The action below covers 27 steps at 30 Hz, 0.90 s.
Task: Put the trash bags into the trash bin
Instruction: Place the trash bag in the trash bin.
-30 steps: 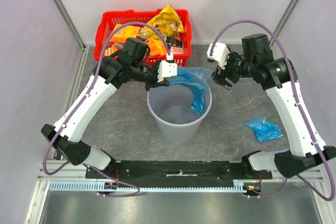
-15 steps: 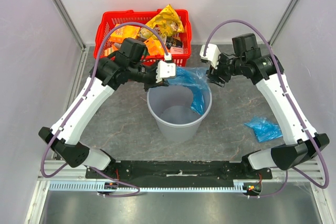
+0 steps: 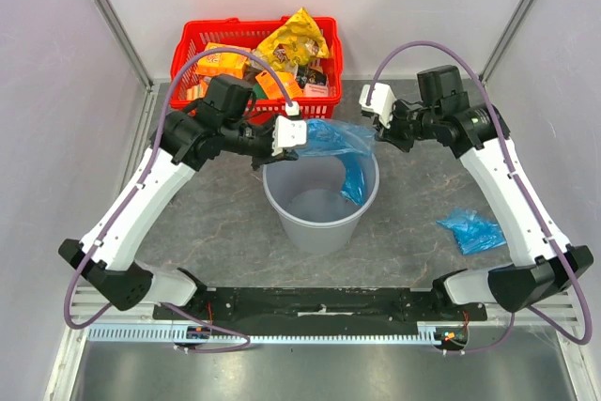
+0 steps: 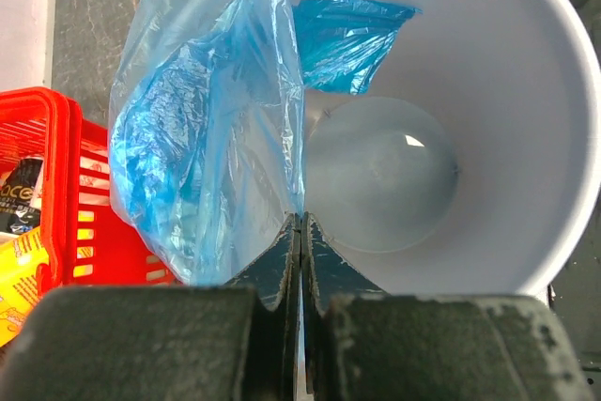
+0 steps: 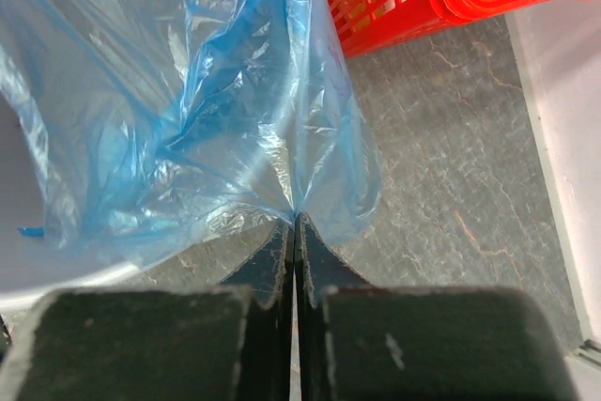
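Grey table (image 3: pixel 216 223), both end effectors (image 4: pixel 300 220) (image 5: pixel 296 220) clamped on trash bag (image 3: pixel 340 141)

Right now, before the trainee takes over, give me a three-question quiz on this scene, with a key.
1. True or false: the left gripper and the right gripper are both shut on the same blue bag.
2. Where is the second blue bag? A: inside the trash bin. B: on the table, on the right arm's side of the bin. C: in the left gripper.
3. Fill in: the held bag's lower end hangs into the ____.

Key: 1 true. 2 B. 3 trash bin.
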Tool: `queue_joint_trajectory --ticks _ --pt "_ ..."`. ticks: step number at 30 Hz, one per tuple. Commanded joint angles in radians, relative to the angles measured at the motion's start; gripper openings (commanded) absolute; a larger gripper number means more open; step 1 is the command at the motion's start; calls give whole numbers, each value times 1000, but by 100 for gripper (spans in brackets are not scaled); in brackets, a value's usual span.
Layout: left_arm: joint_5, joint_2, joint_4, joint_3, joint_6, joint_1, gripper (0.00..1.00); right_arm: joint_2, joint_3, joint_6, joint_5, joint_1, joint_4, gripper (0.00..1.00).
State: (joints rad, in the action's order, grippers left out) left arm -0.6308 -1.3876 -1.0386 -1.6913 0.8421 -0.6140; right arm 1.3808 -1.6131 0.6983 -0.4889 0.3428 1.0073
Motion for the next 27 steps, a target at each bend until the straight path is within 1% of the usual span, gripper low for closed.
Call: queue_joint_trajectory --ticks 1,8,18,27 --pt "-21 67 25 21 -31 -4 2 -75 5 -17 21 -2 -18 0" --pt "-14 134 25 65 -41 -6 2 -135 24 -25 41 -1 -6 0" --pt "-40 216 11 156 -77 -6 2 -230 105 -43 41 -1 1 0" --pt "-60 272 -24 186 -87 -4 2 -298 156 -69 41 -2 1 0"
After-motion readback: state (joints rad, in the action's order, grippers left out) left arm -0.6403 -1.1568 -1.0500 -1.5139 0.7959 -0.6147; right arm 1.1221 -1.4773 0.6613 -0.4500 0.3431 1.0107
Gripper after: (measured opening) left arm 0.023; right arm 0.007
